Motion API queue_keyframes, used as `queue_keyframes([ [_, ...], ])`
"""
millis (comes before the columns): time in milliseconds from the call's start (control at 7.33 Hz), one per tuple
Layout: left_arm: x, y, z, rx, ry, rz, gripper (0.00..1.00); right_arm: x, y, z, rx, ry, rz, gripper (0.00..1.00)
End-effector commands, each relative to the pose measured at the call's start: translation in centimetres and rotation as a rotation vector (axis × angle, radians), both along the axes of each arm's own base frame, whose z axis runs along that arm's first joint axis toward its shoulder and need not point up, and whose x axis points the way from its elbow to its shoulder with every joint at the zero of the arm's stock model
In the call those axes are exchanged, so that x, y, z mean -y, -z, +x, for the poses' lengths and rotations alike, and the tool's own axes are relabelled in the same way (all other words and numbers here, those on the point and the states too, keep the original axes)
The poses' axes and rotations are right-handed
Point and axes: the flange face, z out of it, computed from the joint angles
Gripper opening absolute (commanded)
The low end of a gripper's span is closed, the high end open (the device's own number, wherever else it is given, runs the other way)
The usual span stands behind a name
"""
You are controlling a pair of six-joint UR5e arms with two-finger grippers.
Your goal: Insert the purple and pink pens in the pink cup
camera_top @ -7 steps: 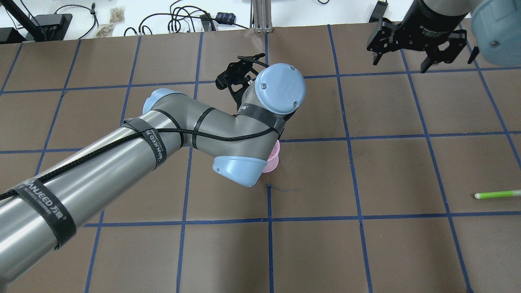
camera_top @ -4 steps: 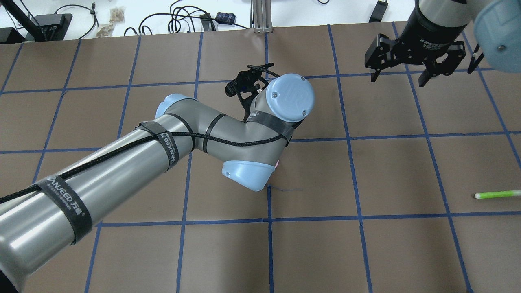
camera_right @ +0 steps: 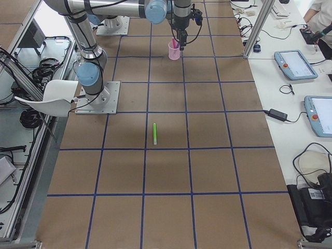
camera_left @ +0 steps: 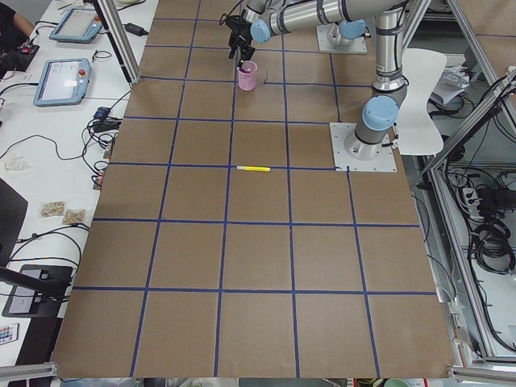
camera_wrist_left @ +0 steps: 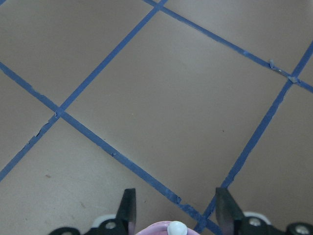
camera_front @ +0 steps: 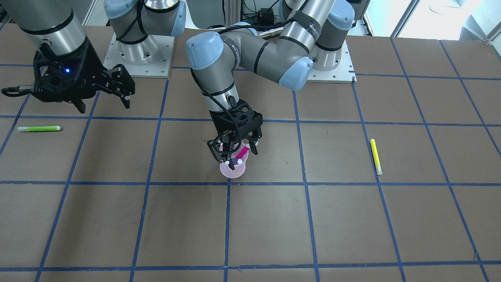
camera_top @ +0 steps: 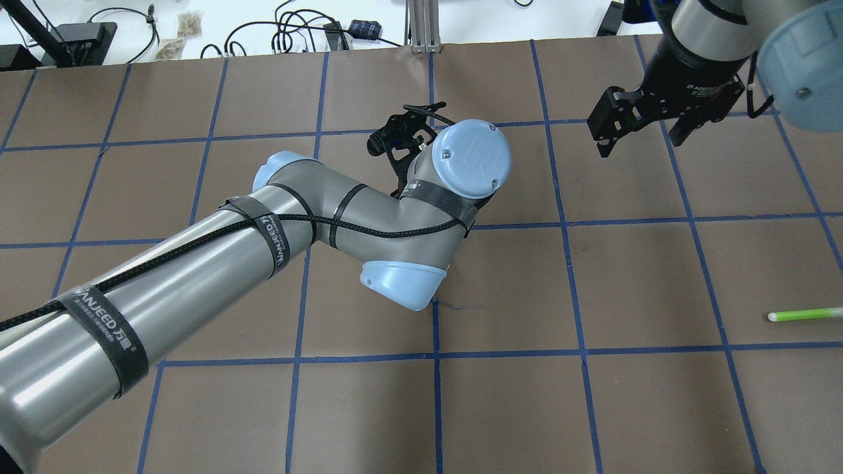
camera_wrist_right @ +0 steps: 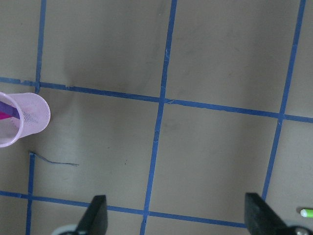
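Observation:
The pink mesh cup (camera_front: 233, 170) stands on the brown table near its middle. A pink pen (camera_front: 243, 150) and a purple pen (camera_front: 236, 160) lean inside it. My left gripper (camera_front: 238, 156) hangs just over the cup, open, with its fingers on either side of the pens. The left wrist view shows the fingers (camera_wrist_left: 127, 209) apart and a white pen tip (camera_wrist_left: 177, 228) between them. My right gripper (camera_front: 103, 102) is open and empty, away from the cup (camera_wrist_right: 22, 117). In the overhead view the left arm hides the cup.
A green pen (camera_front: 39, 128) lies on the table near my right gripper; it also shows in the overhead view (camera_top: 803, 315). A yellow pen (camera_front: 375, 156) lies on my left side. Cables and boxes lie past the table's far edge.
My left arm has shifted a little to the right and now covers the cup in the overhead view. My right gripper has turned and drifted slightly toward the table's middle.

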Motion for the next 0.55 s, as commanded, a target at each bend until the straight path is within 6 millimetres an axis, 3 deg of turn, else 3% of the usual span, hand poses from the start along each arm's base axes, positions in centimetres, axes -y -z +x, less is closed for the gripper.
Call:
queue_keyframes([
  [0, 0.4, -3.0, 0.7, 0.058, 0.195, 0.030, 1.00, -0.5, 1.9, 0.1, 0.004, -0.028, 0.046, 1.00],
  [136, 1.8, -5.1, 2.5, 0.120, 0.306, 0.064, 1.00, -0.7, 2.5, 0.1, 0.006, -0.025, 0.047, 1.00],
  [409, 6.9, -8.4, 11.9, -0.011, 0.403, 0.260, 1.00, -0.9, 2.0, 0.1, 0.006, 0.120, 0.043, 1.00],
])
